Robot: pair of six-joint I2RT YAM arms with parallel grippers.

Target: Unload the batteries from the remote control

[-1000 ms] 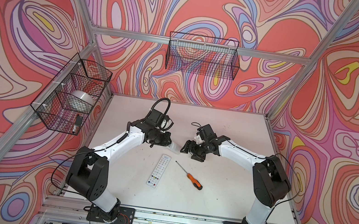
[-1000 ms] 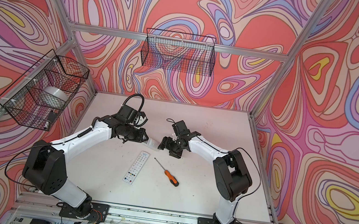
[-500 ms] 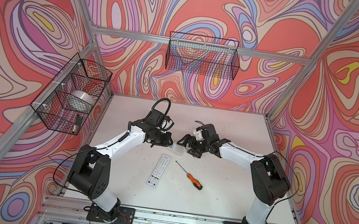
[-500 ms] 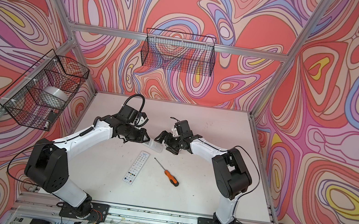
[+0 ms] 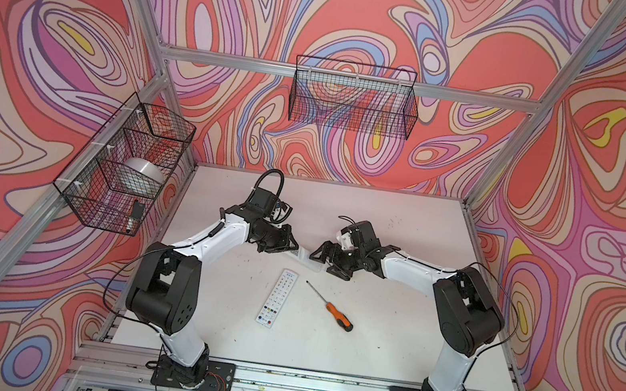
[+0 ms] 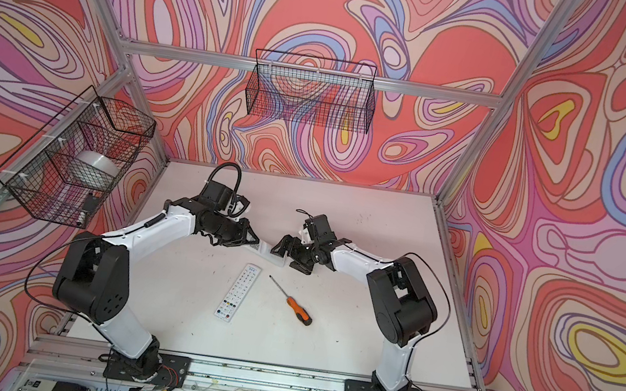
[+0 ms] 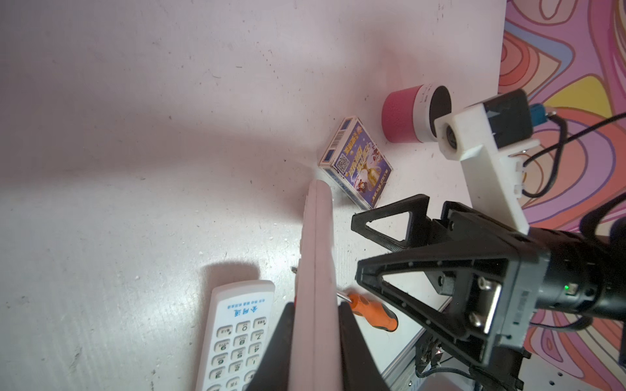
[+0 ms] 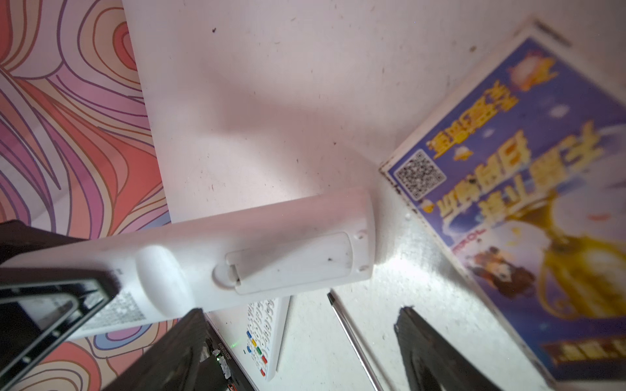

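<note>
Aloft, the left hand pinches the light, stiff, slick remote control across its faces, batteries presumably behind its closed battery cover, whose thumb-notch end suits the wide-spread right hand poised just beside.

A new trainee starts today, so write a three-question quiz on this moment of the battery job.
1. Fill in: the right gripper, near the free end of the held remote control, is ____.
2. What grips that remote? A. the left gripper B. the right gripper C. nothing
3. True or false: its battery cover is already off.

Key: 1 open; 2 A; 3 false, the cover is in place on the back.
</note>
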